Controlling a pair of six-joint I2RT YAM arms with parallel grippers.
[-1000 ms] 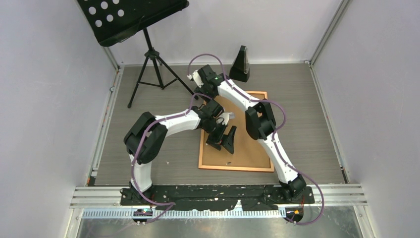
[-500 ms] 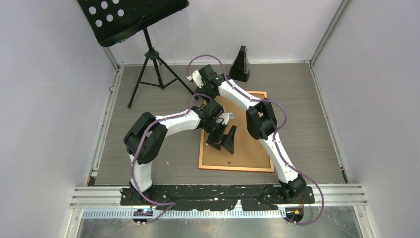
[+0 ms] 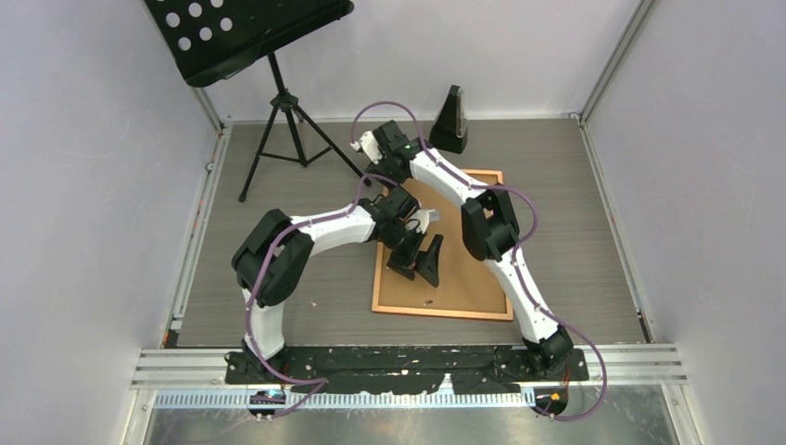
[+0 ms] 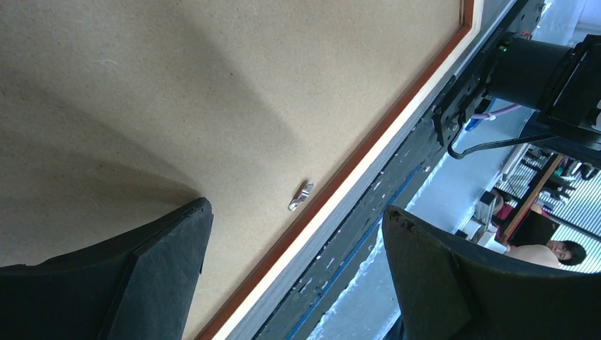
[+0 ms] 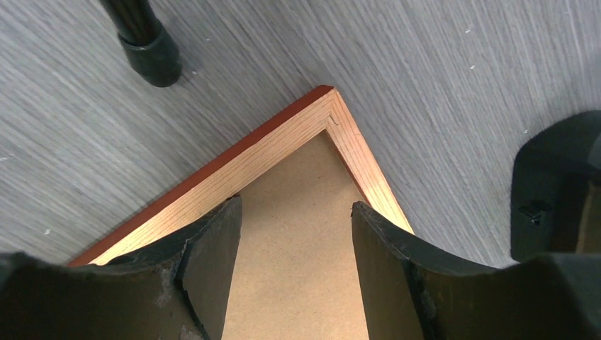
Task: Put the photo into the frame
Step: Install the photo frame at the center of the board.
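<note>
Down over the left half of the backing board (image 3: 463,278), the left gripper (image 4: 296,211) is spread wide with nothing between its black fingers (image 4: 152,273). Whether the fingertips touch the board I cannot tell; soft shadows lie on the brown surface just under them. Seen between the fingers in the left wrist view is a small metal clip (image 4: 300,196), lying on the board right beside the frame (image 3: 443,315) at its near rim.

Further back, the right gripper (image 5: 294,205) is also parted, less widely, and empty. It points down at the far left corner of the frame, with the mitred joint of the pale wooden rim showing between its two fingers. Whether it touches the wood cannot be told.

The frame lies flat and face down in the middle of the grey table (image 3: 575,204), its copper-orange outer edge running round the board, which sits inside it and fills it. The photo is not to be seen in any view; if it lies under the board, that is hidden.

Just beyond the frame's far left corner a rubber foot (image 5: 156,60) of the black music stand (image 3: 278,102) rests on the table, close to the corner but apart from it. A black pyramid-shaped object (image 3: 451,120) stands near the back wall, behind the frame's far edge.
</note>
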